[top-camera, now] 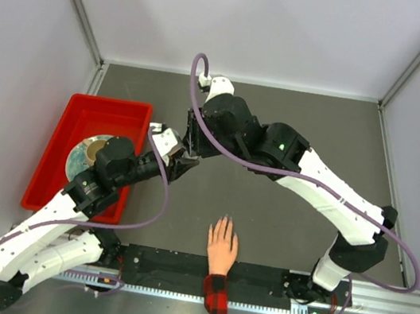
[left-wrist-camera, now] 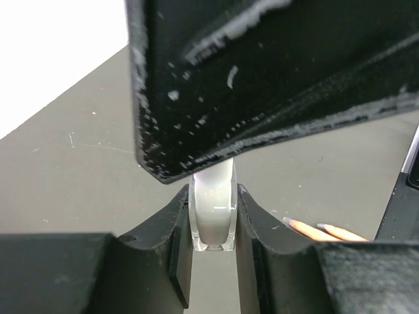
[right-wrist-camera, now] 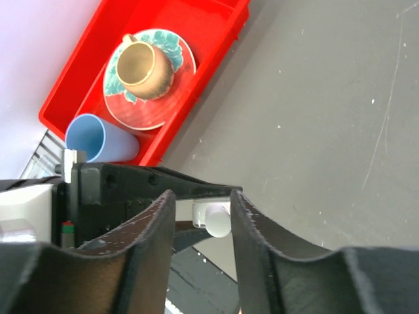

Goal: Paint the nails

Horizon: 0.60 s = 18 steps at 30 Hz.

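The left hand is clamped tight on a small clear bottle of pale liquid. The right hand, meeting it just left of centre in the top view, has its jaws partly apart astride the bottle's white cap, with a gap on one side. Lower centre, apart from both, a plaid-sleeved human hand lies flat on the grey surface, the nails pointing up-frame. At left sits a red bin.

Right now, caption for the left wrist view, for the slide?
Left gripper shut on a small clear bottle, right gripper just above it, two fingertips at lower right.
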Motion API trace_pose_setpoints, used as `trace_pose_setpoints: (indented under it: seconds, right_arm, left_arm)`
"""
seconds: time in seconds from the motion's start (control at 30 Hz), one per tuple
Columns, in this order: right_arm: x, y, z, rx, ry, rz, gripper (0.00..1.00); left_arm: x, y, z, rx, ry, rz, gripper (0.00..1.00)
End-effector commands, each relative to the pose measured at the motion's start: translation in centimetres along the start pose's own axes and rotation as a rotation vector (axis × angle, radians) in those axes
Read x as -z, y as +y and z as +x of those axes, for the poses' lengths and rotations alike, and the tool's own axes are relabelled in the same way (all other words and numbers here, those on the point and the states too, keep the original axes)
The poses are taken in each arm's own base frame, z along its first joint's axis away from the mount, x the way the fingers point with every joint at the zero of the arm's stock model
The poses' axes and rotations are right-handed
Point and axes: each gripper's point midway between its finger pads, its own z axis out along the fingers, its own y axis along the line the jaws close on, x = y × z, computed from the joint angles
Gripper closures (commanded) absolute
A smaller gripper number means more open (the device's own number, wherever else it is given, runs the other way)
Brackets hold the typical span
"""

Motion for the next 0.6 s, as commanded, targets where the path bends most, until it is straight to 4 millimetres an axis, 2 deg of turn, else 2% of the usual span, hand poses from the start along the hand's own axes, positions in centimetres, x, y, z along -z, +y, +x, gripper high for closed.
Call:
trace_pose_setpoints:
  seconds: [0.0, 0.07, 0.17, 0.33, 0.57]
  right_arm:
    - [0.7, -0.6, 0.6, 0.007, 0.013, 0.019, 0.59]
    - [0.5, -0.6, 0.4, 0.027, 0.003, 0.024, 0.55]
    - [0.3, -0.6, 0.2, 0.039, 0.003, 0.029, 0.54]
    - [0.9, -1.1, 0.4, 0.008, -0.005, 0.04, 0.78]
    - [1.2, 0.0, 0.9, 0.01, 0.029, -0.021, 0.79]
  left_arm:
    - [0.0, 0.2, -2.5, -0.034, -0.087, -0.008, 1.0]
    - [0.0, 0.2, -2.4, -0.031, -0.084, -0.007, 1.0]
    - [-0.1, 0.2, -2.5, -0.03, -0.084, -0.003, 1.0]
    - [0.1, 0.2, -2.5, -0.031, -0.088, -0.008, 1.0]
    - [0.0, -0.1, -2.8, -0.019, -0.092, 0.006, 1.0]
